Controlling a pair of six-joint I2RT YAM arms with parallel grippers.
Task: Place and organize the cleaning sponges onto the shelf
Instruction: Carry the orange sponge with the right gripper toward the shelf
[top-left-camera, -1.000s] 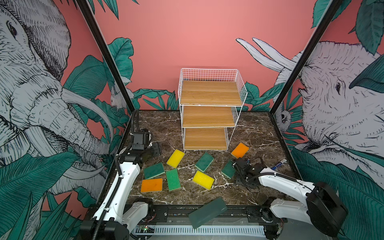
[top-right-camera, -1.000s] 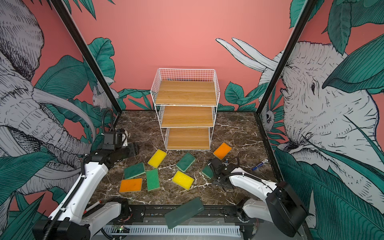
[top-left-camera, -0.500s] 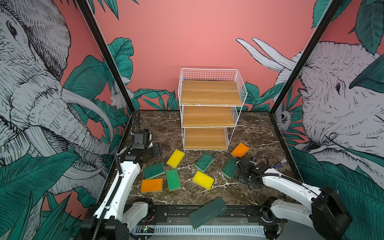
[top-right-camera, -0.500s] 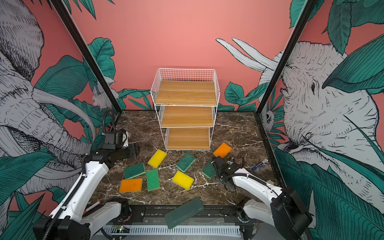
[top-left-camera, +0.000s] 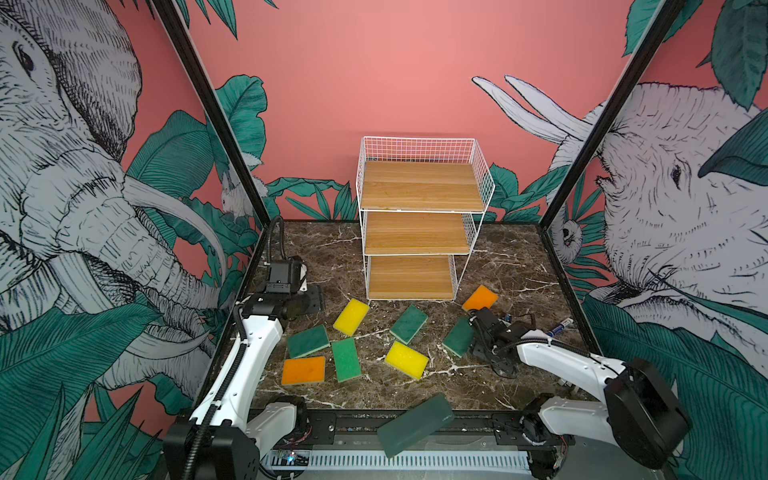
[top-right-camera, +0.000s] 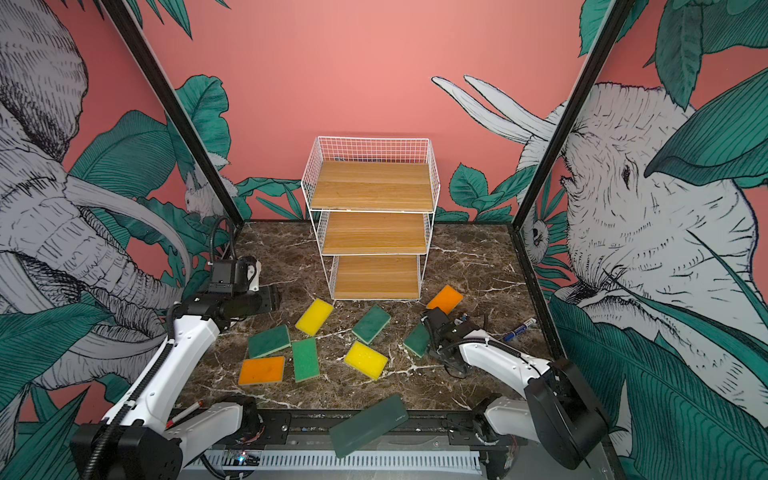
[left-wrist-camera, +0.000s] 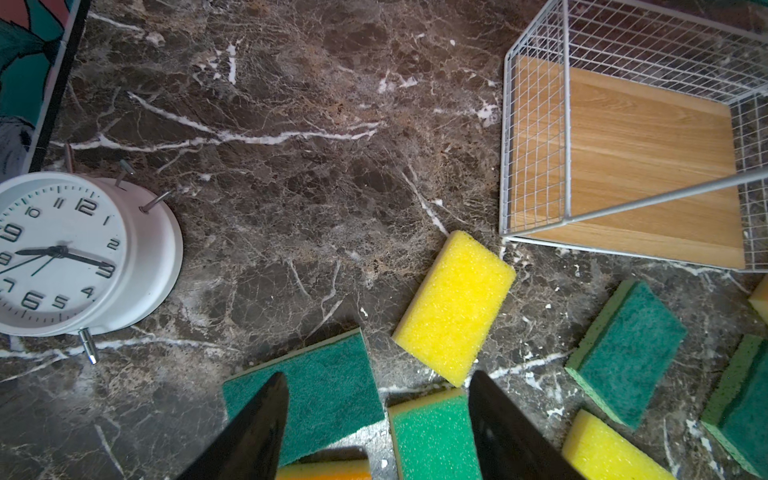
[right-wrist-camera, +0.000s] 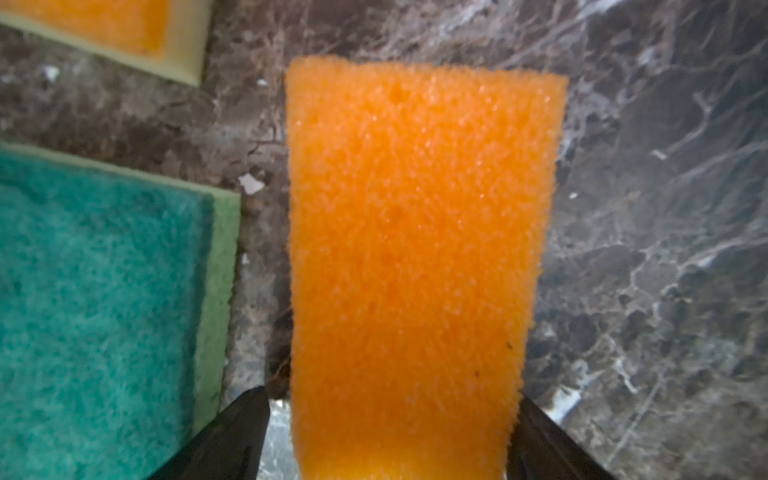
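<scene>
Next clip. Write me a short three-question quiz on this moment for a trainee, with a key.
1. True or false: a sponge already lies on the shelf.
2. What colour is the sponge between the jaws of the right gripper? A yellow, B orange, C dark green.
3. Which round thing that is not a sponge shows in the left wrist view?

Key:
1. False, no sponge is on it.
2. B.
3. The white alarm clock.
</scene>
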